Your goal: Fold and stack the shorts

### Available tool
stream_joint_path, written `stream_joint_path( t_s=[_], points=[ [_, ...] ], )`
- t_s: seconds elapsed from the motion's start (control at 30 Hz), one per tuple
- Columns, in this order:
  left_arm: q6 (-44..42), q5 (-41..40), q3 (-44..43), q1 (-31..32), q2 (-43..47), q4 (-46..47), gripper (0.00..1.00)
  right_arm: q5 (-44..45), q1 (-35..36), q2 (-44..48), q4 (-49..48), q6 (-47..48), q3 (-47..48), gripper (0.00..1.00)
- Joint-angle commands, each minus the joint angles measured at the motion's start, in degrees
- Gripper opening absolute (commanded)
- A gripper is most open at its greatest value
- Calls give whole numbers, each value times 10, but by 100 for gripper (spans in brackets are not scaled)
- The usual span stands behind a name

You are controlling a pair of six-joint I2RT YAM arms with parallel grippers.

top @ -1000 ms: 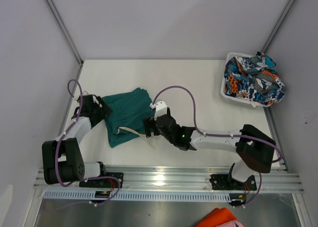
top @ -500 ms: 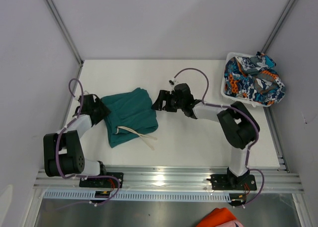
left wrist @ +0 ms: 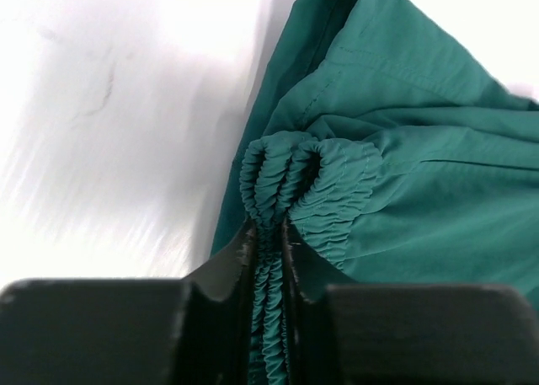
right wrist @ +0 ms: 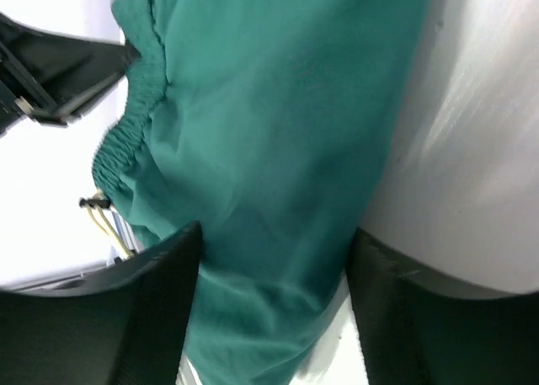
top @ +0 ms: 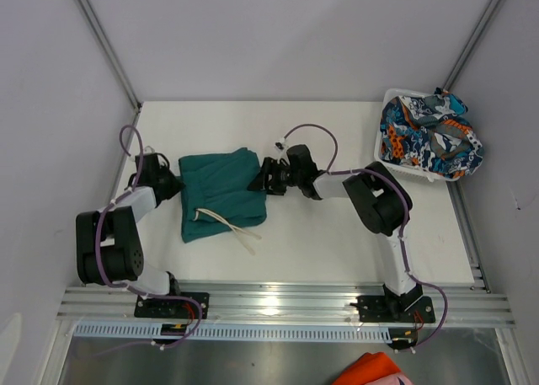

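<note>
The dark teal-green shorts (top: 221, 195) lie roughly folded on the white table, pale drawstring (top: 232, 225) trailing toward the front. My left gripper (top: 174, 185) is at their left edge, shut on the bunched elastic waistband (left wrist: 282, 162), which runs between the jaws of the left gripper (left wrist: 268, 233). My right gripper (top: 255, 181) is at the shorts' right edge. In the right wrist view the right gripper (right wrist: 274, 233) stands open, a fold of teal fabric (right wrist: 269, 107) lying between its jaws. The printed orange, blue and white shorts (top: 429, 136) sit heaped in the basket at back right.
A white mesh basket (top: 381, 153) stands at the table's back right corner. Orange cloth (top: 370, 372) shows below the front rail. Grey walls close in the left, back and right sides. The metal rail (top: 278, 305) runs along the near edge.
The left gripper has shut on the waistband. The right arm came down at the shorts' right edge, its jaws narrowing. The shorts have been drawn flatter.
</note>
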State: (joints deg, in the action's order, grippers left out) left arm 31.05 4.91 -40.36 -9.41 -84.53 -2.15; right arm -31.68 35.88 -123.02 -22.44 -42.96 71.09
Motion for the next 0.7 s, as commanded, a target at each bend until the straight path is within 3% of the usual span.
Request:
stream_joint_path(
  t_s=[0.0,0.17,0.23,0.4,0.43,0.5,0.53,0.6,0.67],
  points=[
    [-14,36,-34,-5,-31,36,12,-23,4,-10,-35,-21,5,64],
    [-13,80,-64,-3,-76,52,0,-15,5,13,-50,-31,-22,34],
    [-15,93,-86,4,-99,58,0,-1,11,42,-65,-34,-61,24],
    [-56,141,-142,60,-149,47,0,93,64,126,-53,-11,-163,14],
    [-76,152,-169,71,-157,43,0,118,101,140,-39,-5,-186,14],
    [-100,194,-193,111,-189,26,0,169,141,178,28,13,-191,23],
    [-109,202,-215,121,-198,-5,0,207,160,188,45,16,-192,49],
    [-141,213,-235,151,-209,-15,0,211,194,219,55,15,-209,76],
    [-155,221,-242,167,-209,-17,3,200,194,240,63,13,-219,86]
  ],
)
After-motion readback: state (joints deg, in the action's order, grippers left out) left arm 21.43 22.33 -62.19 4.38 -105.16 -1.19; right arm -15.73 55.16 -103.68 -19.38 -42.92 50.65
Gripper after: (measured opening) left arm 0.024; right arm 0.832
